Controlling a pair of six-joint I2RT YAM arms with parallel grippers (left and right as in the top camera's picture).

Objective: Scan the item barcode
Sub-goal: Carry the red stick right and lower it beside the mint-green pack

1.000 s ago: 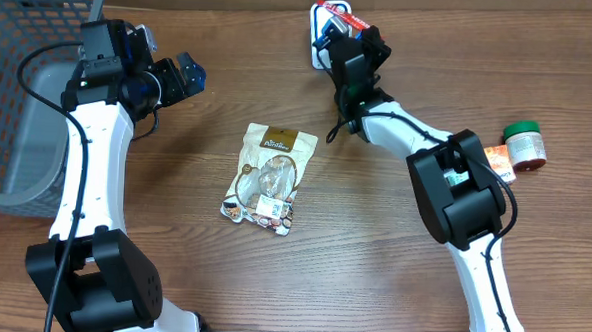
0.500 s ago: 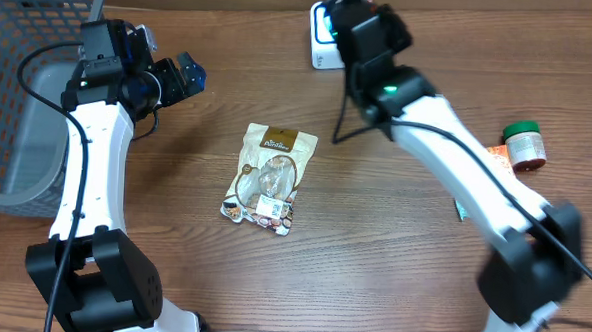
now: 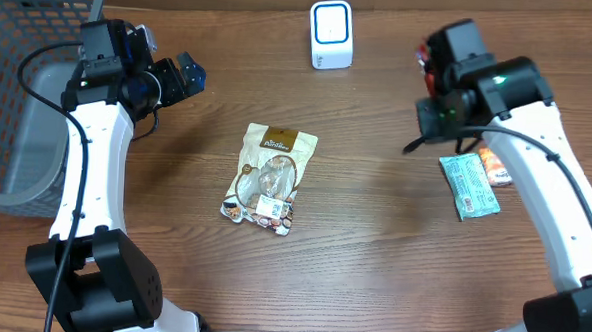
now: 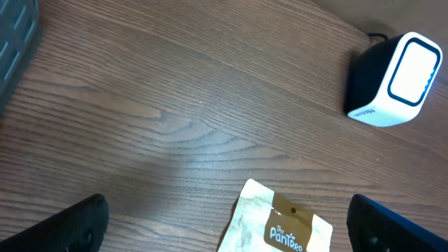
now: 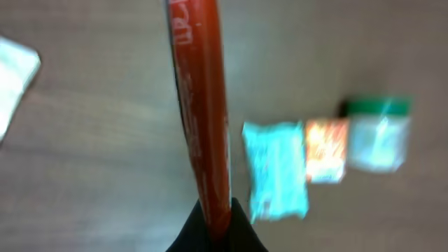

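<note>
A thin red packet (image 5: pixel 199 105) is pinched edge-on between the shut jaws of my right gripper (image 5: pixel 215 224). From overhead only a sliver of the red packet (image 3: pixel 425 64) shows beside the right wrist, well to the right of the white barcode scanner (image 3: pixel 332 34) at the back edge. The view from the right wrist is blurred. My left gripper (image 3: pixel 180 76) hangs open at the upper left with nothing in it. Its dark fingertips (image 4: pixel 70 224) frame the top of a brown-and-white snack pouch (image 4: pixel 280 224), and the scanner (image 4: pixel 395 80) is at the upper right.
The snack pouch (image 3: pixel 267 177) lies flat mid-table. A teal packet (image 3: pixel 467 187) and an orange packet (image 3: pixel 498 167) lie under the right arm, with a green-lidded jar (image 5: pixel 378 136) beside them. A grey mesh basket (image 3: pixel 19 94) fills the far left.
My right arm has swung from the scanner at the back to the right side of the table, still shut on the red packet. The left arm has not moved.
</note>
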